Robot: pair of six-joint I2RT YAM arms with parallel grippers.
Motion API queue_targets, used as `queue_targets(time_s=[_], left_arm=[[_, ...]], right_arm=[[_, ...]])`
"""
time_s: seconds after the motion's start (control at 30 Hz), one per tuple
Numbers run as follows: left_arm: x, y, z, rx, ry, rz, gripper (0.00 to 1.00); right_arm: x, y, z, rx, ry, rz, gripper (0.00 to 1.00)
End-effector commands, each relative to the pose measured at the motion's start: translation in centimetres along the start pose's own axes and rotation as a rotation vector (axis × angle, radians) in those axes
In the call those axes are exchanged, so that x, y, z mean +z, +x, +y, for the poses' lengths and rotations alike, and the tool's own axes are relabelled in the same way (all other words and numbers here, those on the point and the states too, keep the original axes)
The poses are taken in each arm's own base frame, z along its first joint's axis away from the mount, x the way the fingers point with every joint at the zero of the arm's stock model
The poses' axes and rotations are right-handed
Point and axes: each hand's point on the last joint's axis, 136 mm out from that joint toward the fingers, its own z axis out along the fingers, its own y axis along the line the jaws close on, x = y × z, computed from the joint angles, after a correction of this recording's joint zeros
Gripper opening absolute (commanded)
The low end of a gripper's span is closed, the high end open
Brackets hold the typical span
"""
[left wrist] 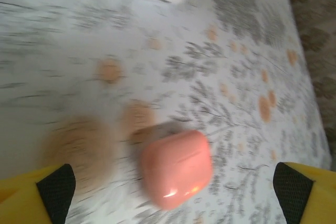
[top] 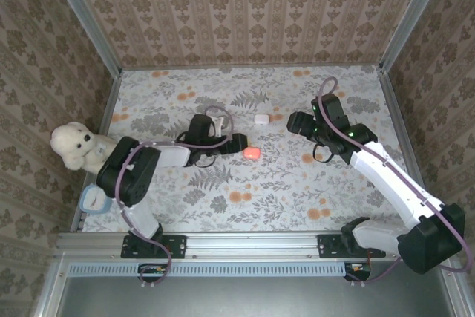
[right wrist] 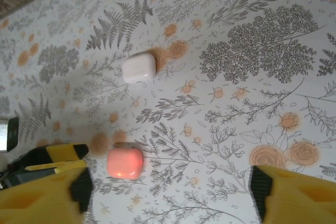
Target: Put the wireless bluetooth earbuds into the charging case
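The glossy coral-pink rounded plastic charging case lies closed on the floral-patterned bench. It is near the white rounded plastic case, on the side facing the arm bases. The left gripper sits left of the white case, jaws apart, empty. The right gripper stands right of the white case, jaws apart, empty. Whether the earbuds are inside cannot be told. Judged light, rigid and slippery: grip the coral case across its 2 broad faces, leaving the lid free.

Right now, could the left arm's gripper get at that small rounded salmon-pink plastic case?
Probably yes. The left gripper stands open close to the salmon-pink case, which lies between its yellow fingers, with nothing blocking it on the floral cloth.
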Motion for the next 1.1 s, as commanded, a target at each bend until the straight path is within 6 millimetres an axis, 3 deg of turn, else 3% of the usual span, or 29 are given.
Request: queue_targets(time_s=[0.0, 0.17, 0.3, 0.43, 0.5, 0.63, 0.73, 0.83, 0.97, 1.07], left_arm=[[-3.9, 0.4, 3.9, -0.029, -0.184, 0.023, 1.0], [-11.0, -4.3, 3.4, 0.107, -0.354, -0.14, 1.0], [-16.7, -8.3, 2.6, 0.263, -0.508, -0.422, 1.0], [-22.1, -10.7, 1.9, 0.478, -0.667, -0.71, 1.0], [-24.0, -11.2, 2.7, 0.533, -0.782, -0.769, 1.0], [-24.7, -11.2, 6.5, 0.527, -0.942, -0.755, 1.0], [-23.6, -10.9, 8.9, 0.535, -0.966, -0.739, 1.0], [-22.6, -10.5, 10.7, 0.549, -0.996, -0.72, 1.0], [-22.6, -11.3, 10.4, 0.608, -0.997, -0.719, 1.0], [-22.3, -10.3, 11.2, 0.616, -1.007, -0.673, 1.0]], right_arm=[[-2.1, -2.0, -0.8, -0.002, 0.024, -0.079, 0.99], [-3.3, -3.9, -3.8, -0.01, 0.127, -0.166, 1.0], [-3.4, -6.2, -7.3, -0.073, 0.286, -0.302, 1.0], [-1.5, -7.1, -10.6, -0.208, 0.439, -0.446, 1.0], [0.0, -6.9, -12.0, -0.234, 0.474, -0.446, 1.0], [2.8, -6.5, -15.0, -0.237, 0.544, -0.499, 1.0], [4.8, -6.2, -16.5, -0.247, 0.579, -0.544, 1.0], [6.9, -5.3, -16.9, -0.299, 0.57, -0.56, 1.0], [8.4, -4.8, -15.9, -0.327, 0.46, -0.573, 1.0], [9.0, -4.2, -14.9, -0.364, 0.39, -0.55, 1.0]])
